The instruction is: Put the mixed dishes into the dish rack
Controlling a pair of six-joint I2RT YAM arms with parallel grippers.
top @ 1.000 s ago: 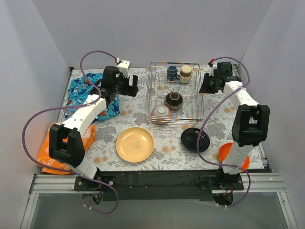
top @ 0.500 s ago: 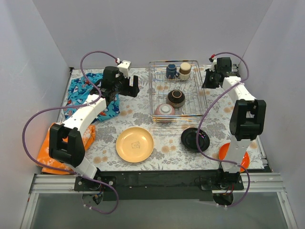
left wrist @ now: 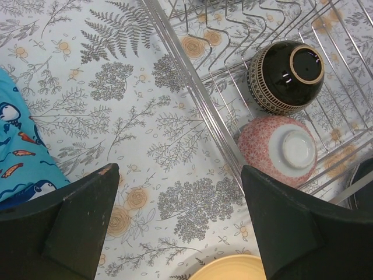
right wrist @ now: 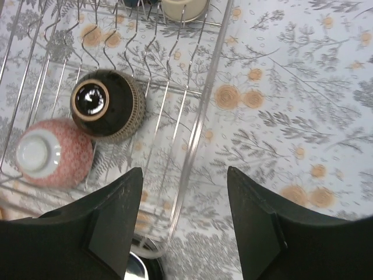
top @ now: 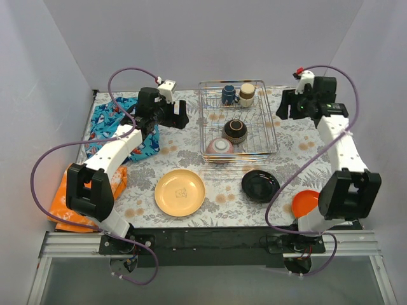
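Three plates lie flat on the flower-printed table (top: 222,197) nearest the arm bases: an orange plate (top: 305,202) at the right, partly behind the right arm, a black plate (top: 259,185) just short of the rack, and a tan-yellow plate (top: 180,192) left of that. None of them is in the rack. An orange cloth (top: 60,203) lies at the near left edge, with a blue patterned cloth (top: 111,124) beyond it.

Farther back stands the dish rack (top: 270,127). A pink patterned bowl (top: 219,148) sits foot-up at its near end, and a dark brown bowl (top: 234,130) just behind it is also foot-up. At the far end, the dark blue mug (top: 229,96) and beige cup (top: 247,94) stand side by side.

The left gripper (top: 178,115) hangs above the table left of the rack. Its wrist view shows the jaws spread wide, grasping nothing and touching nothing. The right gripper (top: 286,109) hangs just right of the rack's far end, its jaws likewise wide apart and empty.
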